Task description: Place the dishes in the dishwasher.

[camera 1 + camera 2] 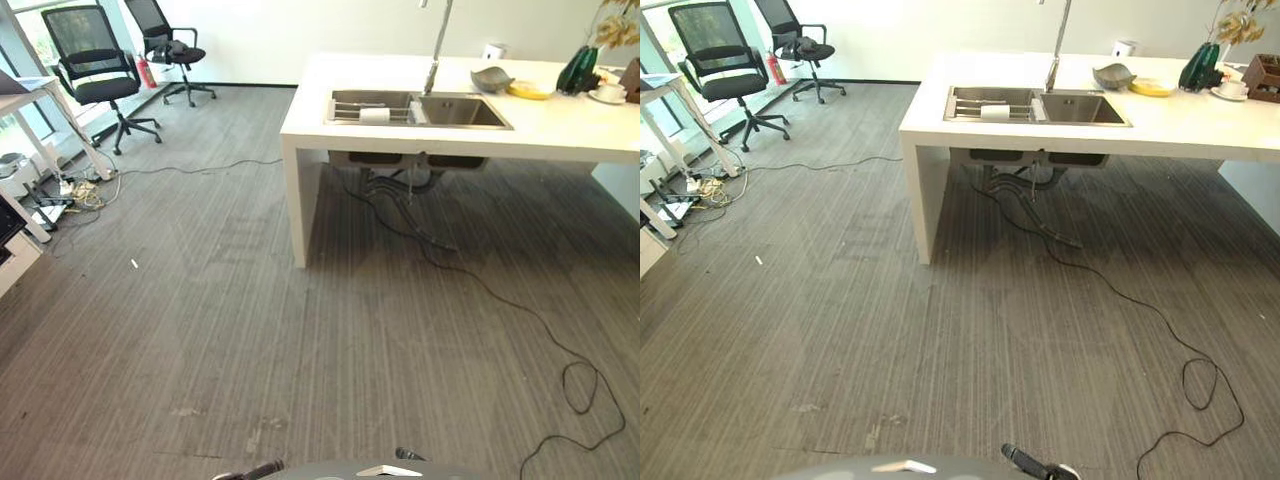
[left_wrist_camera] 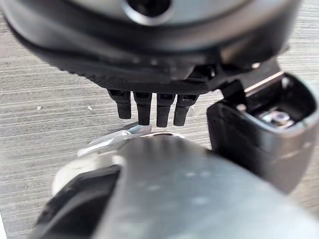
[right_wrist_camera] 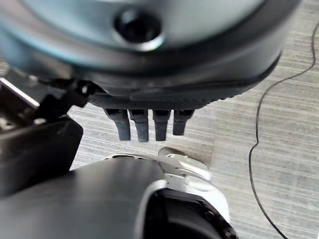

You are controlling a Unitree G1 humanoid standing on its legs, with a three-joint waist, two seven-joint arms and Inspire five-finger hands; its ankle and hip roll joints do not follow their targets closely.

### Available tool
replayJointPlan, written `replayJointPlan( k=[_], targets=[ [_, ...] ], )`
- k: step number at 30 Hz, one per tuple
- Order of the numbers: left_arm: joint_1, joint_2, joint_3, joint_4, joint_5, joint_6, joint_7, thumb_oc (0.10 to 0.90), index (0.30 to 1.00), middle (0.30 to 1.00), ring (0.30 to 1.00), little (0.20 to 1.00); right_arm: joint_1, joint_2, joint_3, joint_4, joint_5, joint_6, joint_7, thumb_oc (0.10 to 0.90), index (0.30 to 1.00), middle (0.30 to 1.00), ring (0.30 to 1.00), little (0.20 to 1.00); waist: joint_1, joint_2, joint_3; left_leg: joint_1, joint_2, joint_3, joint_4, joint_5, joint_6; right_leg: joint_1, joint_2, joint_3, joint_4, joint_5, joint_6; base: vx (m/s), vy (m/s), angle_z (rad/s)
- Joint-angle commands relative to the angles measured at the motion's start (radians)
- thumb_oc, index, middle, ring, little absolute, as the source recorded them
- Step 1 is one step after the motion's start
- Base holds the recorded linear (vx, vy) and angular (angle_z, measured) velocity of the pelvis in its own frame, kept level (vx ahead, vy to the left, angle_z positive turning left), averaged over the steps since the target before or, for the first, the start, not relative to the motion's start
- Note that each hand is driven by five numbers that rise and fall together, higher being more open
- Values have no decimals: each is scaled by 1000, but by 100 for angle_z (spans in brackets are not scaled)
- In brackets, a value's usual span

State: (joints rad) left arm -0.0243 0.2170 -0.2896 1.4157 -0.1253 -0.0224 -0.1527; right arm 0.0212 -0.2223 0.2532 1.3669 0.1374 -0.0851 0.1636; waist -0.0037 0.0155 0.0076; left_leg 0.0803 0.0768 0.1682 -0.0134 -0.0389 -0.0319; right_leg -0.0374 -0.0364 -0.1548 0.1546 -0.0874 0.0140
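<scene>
Far ahead stands a white counter (image 1: 400,128) with a steel double sink (image 1: 450,110) and a tall faucet (image 1: 437,45). A white cup-like item (image 1: 373,115) lies in the sink's left basin. On the counter right of the sink are a grey bowl (image 1: 490,78), a yellow plate (image 1: 530,90) and a white cup on a saucer (image 1: 608,93). My left hand (image 2: 149,107) hangs over the striped floor, fingers straight, holding nothing. My right hand (image 3: 149,124) hangs the same way, also empty. Both are several steps from the counter.
Grey carpet floor stretches between me and the counter. Two black office chairs (image 1: 95,70) (image 1: 170,45) stand at the far left by a white desk (image 1: 30,95), with a tangle of cords (image 1: 80,190) beneath. A dark green vase (image 1: 578,70) stands on the counter's right end.
</scene>
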Motion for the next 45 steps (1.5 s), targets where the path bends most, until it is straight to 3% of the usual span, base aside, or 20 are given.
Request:
replayJointPlan(
  k=[1,17,45],
  targets=[
    [-79,-74,11,17,27,-34,-19,800,900,900,900,900,-58,-6,13,64,-43,-6,10,800,900,900,900,900,-7,-16,50,46,-53,94,-74,54,-29,183,-12,-8,-242,81,106,0,0,0],
    [-81,-70,54,32,-34,-45,1,800,900,900,900,900,-44,-5,-46,83,47,-11,11,800,900,900,900,900,-7,-17,47,54,-52,91,-74,53,-29,190,-10,-9,-242,79,104,-1,-2,2],
    [-65,-61,64,50,-30,-44,-11,800,900,900,900,900,-42,-9,-41,88,50,-6,38,800,900,900,900,900,-4,-19,59,52,-46,81,-74,64,-37,190,1,-21,-242,78,96,-1,-10,0]
  ],
)
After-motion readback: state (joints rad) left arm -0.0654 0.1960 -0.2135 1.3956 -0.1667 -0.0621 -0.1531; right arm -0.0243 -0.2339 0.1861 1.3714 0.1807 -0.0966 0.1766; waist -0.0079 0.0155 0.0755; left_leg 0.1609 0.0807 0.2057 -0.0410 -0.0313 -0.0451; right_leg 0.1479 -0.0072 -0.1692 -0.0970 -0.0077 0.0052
